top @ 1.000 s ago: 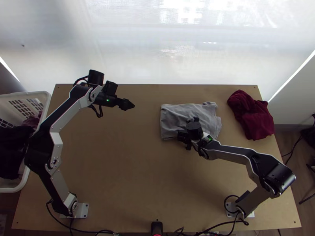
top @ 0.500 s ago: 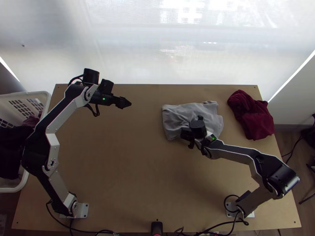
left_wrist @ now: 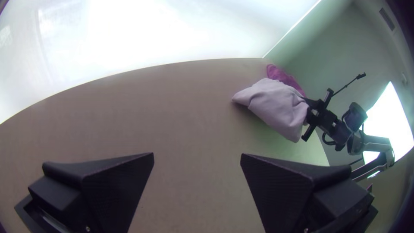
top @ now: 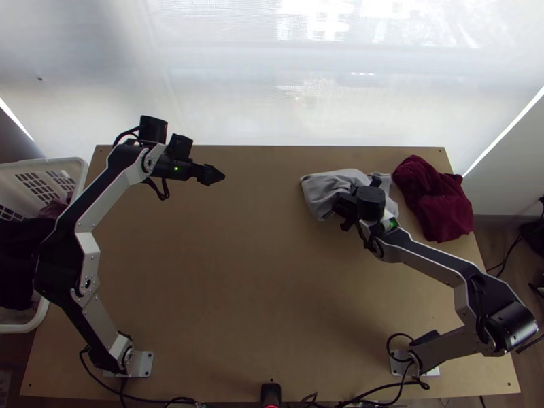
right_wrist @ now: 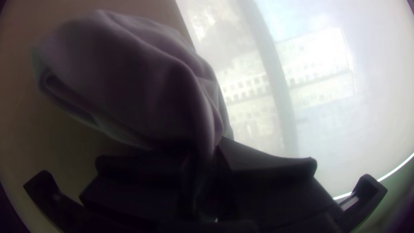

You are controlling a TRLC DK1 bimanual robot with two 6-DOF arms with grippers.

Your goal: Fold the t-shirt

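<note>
The grey t-shirt is a folded, partly lifted bundle at the right back of the table, beside the dark red cloth. My right gripper is over its near side; in the right wrist view the right gripper is shut on a pinch of the grey t-shirt, which bulges out beyond the fingers. My left gripper stays over the back left part of the table, well away from the shirt. In the left wrist view the left gripper is open, nothing between its fingers, with the t-shirt farther off.
The dark red cloth lies bunched at the table's back right. A white basket with dark clothes stands off the left edge. Bare wood spans the middle and near part of the table. Cables run along the near edge.
My right gripper has moved right and a little back, drawing the grey t-shirt along toward the red cloth and bunching it more. The left arm has shifted slightly left.
</note>
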